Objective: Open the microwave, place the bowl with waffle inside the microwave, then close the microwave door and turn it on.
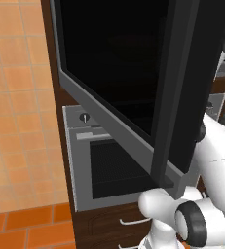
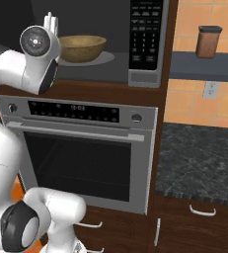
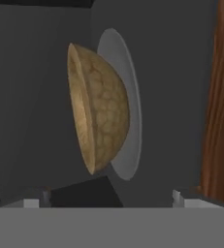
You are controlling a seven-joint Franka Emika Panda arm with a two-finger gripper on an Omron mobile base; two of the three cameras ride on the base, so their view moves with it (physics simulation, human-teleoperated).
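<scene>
Bowl of tan-brown wood grain [image 2: 81, 48] sits on the round grey turntable plate [image 2: 104, 59] inside the open grey-steel microwave [image 2: 145, 44], and the gripper [image 3: 108, 196] hangs just before it with jaws spread and empty, so placing looks done. Next comes backing out and swinging the black glass microwave door [image 1: 133, 73] shut; its edge stands at 9 o'clock of the arm, leaving a tight gap.

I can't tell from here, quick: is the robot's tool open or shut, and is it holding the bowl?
Tool: open, holding nothing. The bowl with waffle sits apart from it on the plate inside the microwave.
</scene>
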